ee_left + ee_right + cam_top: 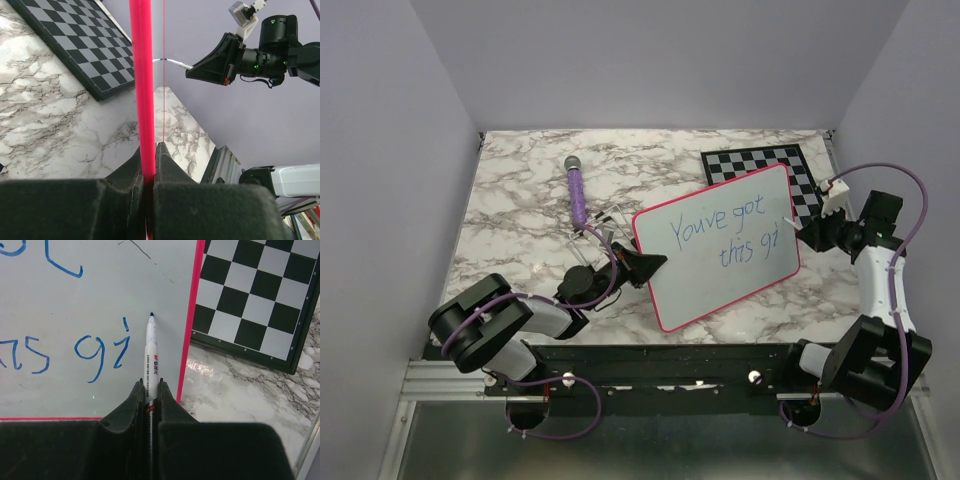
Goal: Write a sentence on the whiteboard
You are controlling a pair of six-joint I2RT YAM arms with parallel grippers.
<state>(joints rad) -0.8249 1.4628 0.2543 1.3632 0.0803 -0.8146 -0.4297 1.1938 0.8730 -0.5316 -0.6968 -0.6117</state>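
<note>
My right fingers (140, 390) clamp the marker (151, 350), tip over the whiteboard (100, 300) just past the sentence's (725, 232) last letter; my left fingers (160, 156) pinch the whiteboard's rim (142, 75).

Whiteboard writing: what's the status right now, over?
Left gripper shut on whiteboard rim. Right gripper shut on marker, tip beside sentence end. Chessboard behind, not blocking.

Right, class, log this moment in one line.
left tool: shut on whiteboard rim | right tool: shut on marker | sentence: You've got this gi
</note>
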